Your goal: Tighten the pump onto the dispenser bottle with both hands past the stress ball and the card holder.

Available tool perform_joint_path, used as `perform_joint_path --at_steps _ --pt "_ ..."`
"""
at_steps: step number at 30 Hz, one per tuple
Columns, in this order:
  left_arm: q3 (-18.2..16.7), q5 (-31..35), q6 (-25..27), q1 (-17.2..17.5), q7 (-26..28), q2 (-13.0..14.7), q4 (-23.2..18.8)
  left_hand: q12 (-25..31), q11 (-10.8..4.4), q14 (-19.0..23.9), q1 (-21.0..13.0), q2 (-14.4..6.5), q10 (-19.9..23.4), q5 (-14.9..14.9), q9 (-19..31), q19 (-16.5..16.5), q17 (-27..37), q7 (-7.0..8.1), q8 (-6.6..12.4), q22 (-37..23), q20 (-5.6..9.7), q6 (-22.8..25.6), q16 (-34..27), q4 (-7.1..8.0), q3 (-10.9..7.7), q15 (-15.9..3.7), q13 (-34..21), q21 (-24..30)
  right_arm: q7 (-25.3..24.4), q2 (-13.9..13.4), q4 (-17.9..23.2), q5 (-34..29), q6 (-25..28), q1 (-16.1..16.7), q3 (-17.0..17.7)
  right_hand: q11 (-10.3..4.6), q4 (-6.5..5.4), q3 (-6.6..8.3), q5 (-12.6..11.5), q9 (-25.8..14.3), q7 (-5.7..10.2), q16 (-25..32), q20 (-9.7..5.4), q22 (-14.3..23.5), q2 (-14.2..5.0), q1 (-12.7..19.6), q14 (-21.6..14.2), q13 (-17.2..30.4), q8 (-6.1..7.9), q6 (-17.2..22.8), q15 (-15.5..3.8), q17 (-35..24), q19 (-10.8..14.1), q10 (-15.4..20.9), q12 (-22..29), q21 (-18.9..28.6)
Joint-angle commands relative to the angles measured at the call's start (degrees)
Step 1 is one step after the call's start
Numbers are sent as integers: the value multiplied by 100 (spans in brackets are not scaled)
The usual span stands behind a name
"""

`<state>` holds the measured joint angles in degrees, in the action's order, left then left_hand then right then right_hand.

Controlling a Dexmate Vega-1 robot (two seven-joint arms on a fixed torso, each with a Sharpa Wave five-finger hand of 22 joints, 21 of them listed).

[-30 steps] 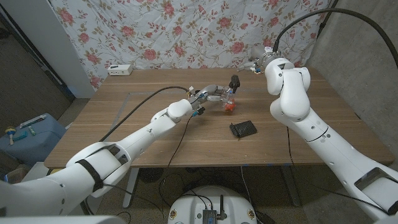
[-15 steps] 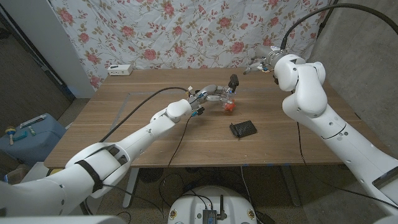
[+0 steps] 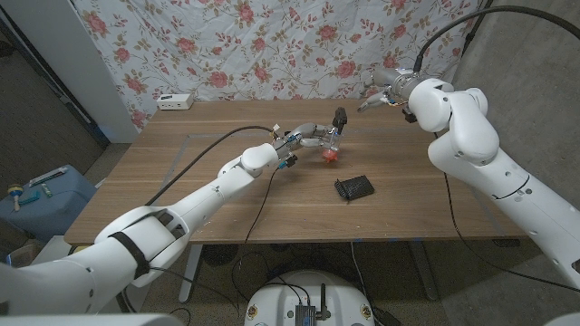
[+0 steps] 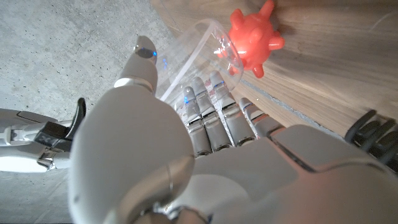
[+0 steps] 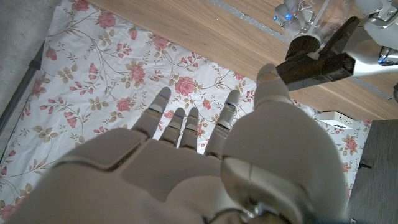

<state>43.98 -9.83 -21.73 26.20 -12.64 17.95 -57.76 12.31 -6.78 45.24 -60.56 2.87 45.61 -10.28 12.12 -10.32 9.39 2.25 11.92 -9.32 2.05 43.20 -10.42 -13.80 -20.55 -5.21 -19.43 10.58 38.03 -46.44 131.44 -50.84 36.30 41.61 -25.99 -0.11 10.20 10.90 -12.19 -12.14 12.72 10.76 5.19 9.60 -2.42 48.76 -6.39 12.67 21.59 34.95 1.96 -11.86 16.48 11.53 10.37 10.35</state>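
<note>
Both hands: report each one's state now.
Left hand: holding the clear plastic dispenser bottle.
Right hand: open, fingers apart, holding nothing.

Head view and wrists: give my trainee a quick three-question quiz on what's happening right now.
1. True or false: the left hand grips the clear dispenser bottle.
2. What lies nearest the bottle: A) card holder B) stress ball C) white power strip?
3. Fill in: the right hand holds ____.

Key: 1 true; 2 B; 3 nothing, its fingers are spread short of the black pump.
</note>
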Motion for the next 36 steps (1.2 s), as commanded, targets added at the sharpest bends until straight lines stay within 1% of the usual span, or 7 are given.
perform_joint_path --at_steps 1,7,10,11,15,23,36 --pt "32 -26 -14 -121 -134 -68 165 22 -58 21 335 -432 109 -31 12 -63 17 36 17 -19 518 464 -8 491 -502 -305 -20 5 -482 -599 -65 1048 -376 -89 50 -7 2 120 -94 -22 2 -15 45 9 39 245 173 24 -95 -187 47 -8 -153 -207 3 -13" --pt "52 -23 8 -161 -159 -102 221 21 -54 23 337 -437 104 -32 13 -63 16 34 15 -20 518 459 -8 492 -505 -312 -23 3 -569 -807 -195 1622 -656 -235 17 -33 10 270 -179 -5 5 -16 108 5 69 600 437 23 -225 -403 116 -4 -296 -485 9 -1" --pt "61 -21 5 -182 -169 -121 256 24 -63 18 336 -439 108 -33 13 -63 15 33 17 -20 516 465 -5 492 -508 -306 -27 3 -655 -886 -226 1744 -707 -299 -49 -42 19 349 -222 11 6 -6 110 4 87 800 537 19 -296 -497 147 2 -327 -663 4 8" --pt "64 -19 0 -190 -171 -130 273 24 -64 18 339 -441 106 -33 13 -64 14 34 18 -20 515 467 -4 494 -509 -303 -28 3 -693 -905 -244 1817 -745 -310 -50 -111 19 367 -234 15 7 -1 104 3 96 850 552 18 -312 -514 136 3 -332 -711 2 11" --pt "78 -23 -30 -231 -195 -177 362 26 -66 19 341 -445 113 -34 13 -64 15 32 16 -20 517 464 -5 495 -511 -306 -27 2 -841 -965 -314 2053 -870 -359 -84 -118 32 451 -282 24 8 2 84 1 113 1080 643 12 -366 -567 142 13 -349 -877 0 18" --pt "102 -30 -59 -290 -221 -254 513 21 -58 20 346 -448 107 -34 14 -63 15 27 13 -20 512 459 -6 497 -512 -300 -25 1 -1103 -1055 -408 2433 -1094 -429 -127 -150 34 532 -324 29 8 9 48 0 124 1298 715 5 -410 -601 142 17 -375 -1023 7 17" --pt "123 -23 -69 -338 -236 -292 603 19 -91 8 345 -446 105 -35 14 -61 13 29 15 -20 506 464 1 491 -518 -305 -24 -1 -1105 -1112 -488 2559 -1198 -684 -398 -194 24 598 -352 18 8 13 8 -1 149 1489 786 -4 -417 -556 153 21 -424 -1132 20 10"
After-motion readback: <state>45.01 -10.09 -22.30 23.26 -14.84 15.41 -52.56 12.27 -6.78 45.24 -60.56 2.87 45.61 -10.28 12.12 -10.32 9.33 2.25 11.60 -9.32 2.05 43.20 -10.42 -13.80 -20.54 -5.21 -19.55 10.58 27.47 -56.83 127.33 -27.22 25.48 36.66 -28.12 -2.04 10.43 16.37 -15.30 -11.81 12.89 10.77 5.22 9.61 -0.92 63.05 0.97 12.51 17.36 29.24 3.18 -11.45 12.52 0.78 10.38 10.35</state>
